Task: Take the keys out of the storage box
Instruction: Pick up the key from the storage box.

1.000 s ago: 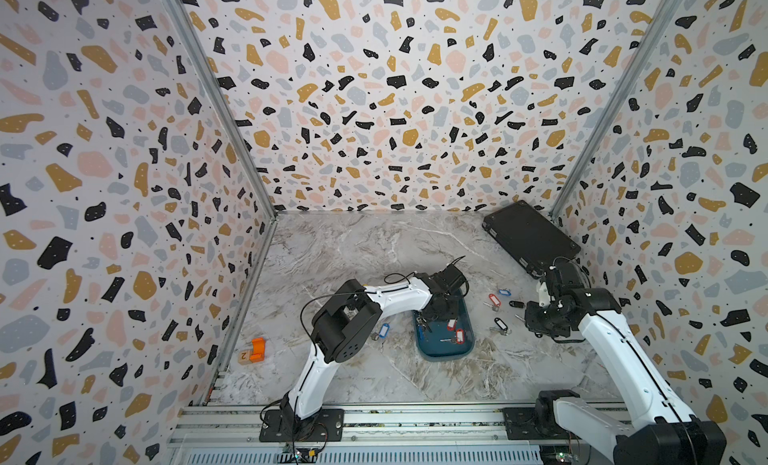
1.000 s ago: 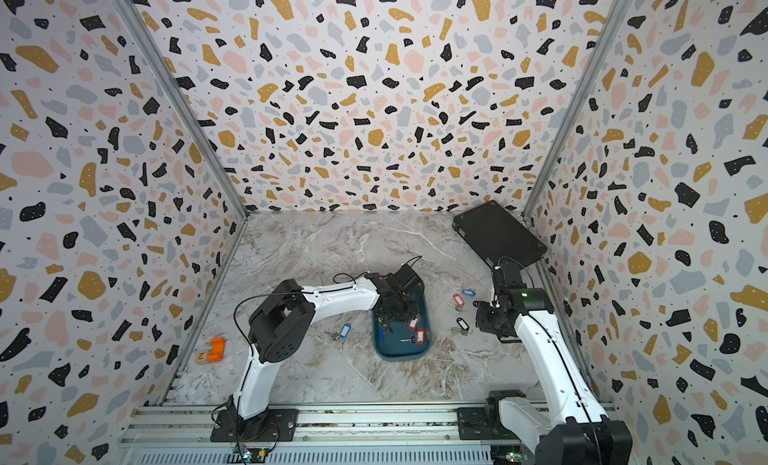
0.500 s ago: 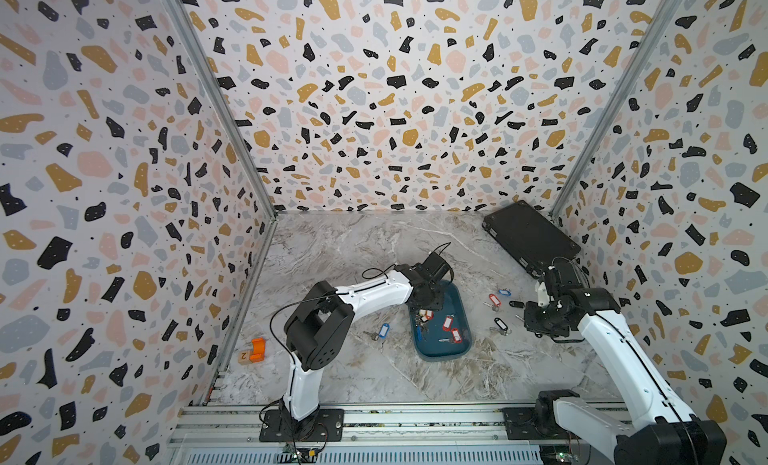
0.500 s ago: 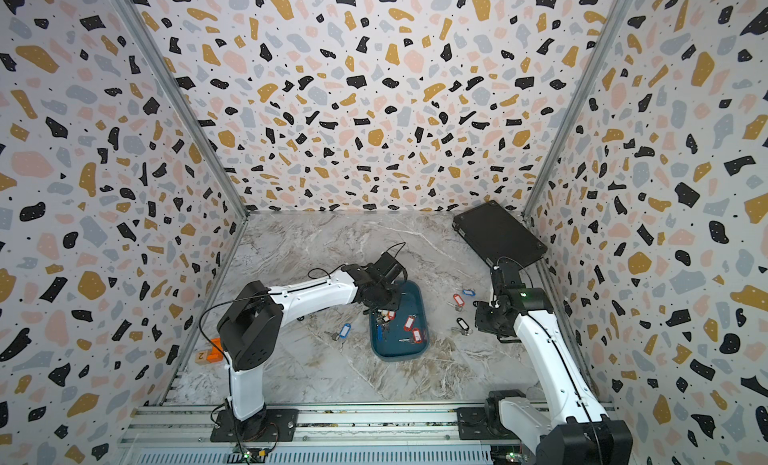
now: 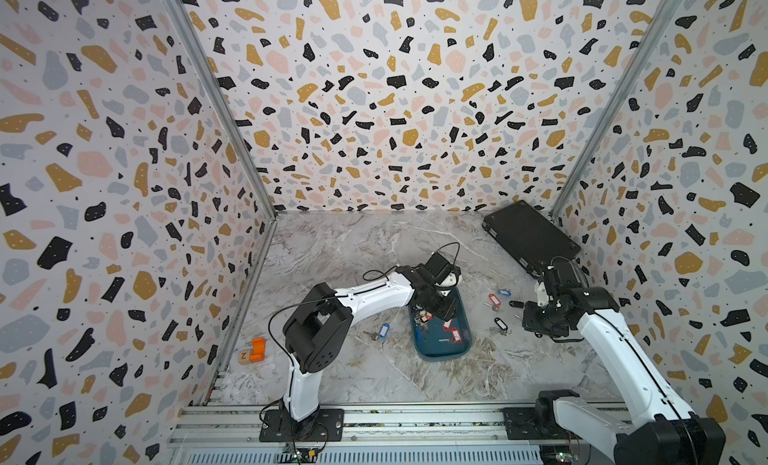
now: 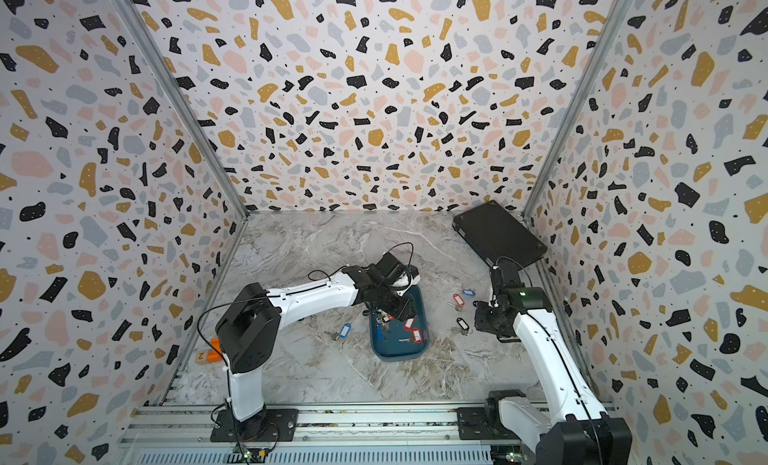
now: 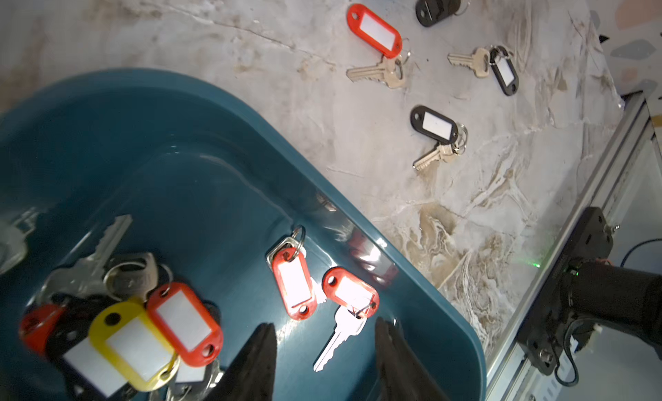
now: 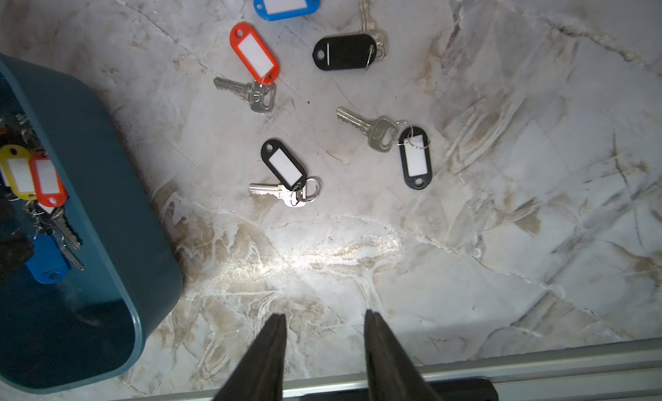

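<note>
My left pincer (image 7: 323, 324) hangs half open, empty, over the storage box (image 7: 422, 309) — one red-tagged key (image 7: 340, 340) lies on its floor right between my tips. Blade points back toward my wrist, tag (image 7: 351, 291) ahead, long axis nearly along my fingers. Light, stiff, flat on slick plastic, it will likely skid — the thicker tag looks the better hold. My right pincer (image 8: 324, 315), parted and empty, hovers over the table (image 8: 501, 238).

Before me the storage box (image 5: 441, 353) sits on the table (image 5: 353, 251), keys (image 7: 293, 282) inside; loose keys (image 8: 283, 166) lie right of it, one key (image 5: 382, 331) left, case (image 5: 530, 236) behind.
</note>
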Robot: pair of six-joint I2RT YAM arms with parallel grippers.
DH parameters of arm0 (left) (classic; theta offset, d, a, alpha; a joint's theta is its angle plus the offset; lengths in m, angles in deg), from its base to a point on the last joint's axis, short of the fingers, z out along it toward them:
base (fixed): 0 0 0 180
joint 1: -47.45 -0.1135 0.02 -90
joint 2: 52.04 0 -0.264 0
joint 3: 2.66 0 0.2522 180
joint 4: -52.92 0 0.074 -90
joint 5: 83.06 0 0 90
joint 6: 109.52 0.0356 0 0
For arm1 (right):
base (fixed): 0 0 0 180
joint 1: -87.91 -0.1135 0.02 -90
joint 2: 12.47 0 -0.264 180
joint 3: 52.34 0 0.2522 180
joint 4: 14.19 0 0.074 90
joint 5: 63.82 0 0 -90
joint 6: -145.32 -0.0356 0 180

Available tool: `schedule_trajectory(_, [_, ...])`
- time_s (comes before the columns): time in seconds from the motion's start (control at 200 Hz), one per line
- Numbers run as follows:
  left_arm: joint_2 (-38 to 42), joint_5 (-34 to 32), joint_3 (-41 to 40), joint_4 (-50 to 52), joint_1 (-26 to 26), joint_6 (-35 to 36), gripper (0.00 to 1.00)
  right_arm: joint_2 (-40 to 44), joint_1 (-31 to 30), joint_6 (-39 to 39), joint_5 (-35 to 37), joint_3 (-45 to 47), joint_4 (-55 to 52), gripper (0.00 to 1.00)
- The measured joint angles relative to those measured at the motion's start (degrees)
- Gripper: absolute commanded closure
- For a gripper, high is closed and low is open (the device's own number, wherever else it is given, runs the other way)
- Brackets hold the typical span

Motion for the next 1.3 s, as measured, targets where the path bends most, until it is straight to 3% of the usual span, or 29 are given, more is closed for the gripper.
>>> schedule_trajectory(0.275, [-0.79, 1.22, -0.04, 0.0, 0.13, 7.5, 0.59, -0.28, -0.17, 0.02, 0.0, 0.02, 0.0, 0.58])
schedule_trajectory(0.596, [-4.98, -3.48, 0.09, 0.02, 1.46, 12.11, 0.6, -0.31, -0.48, 0.02, 0.02, 0.02, 0.0, 0.58])
schedule_trajectory(1.302, [-8.57, -6.16, 3.19, -2.58, 1.84, 12.66, 0.73, -1.03, -1.01, 0.0, 0.04, 0.02, -0.02, 0.58])
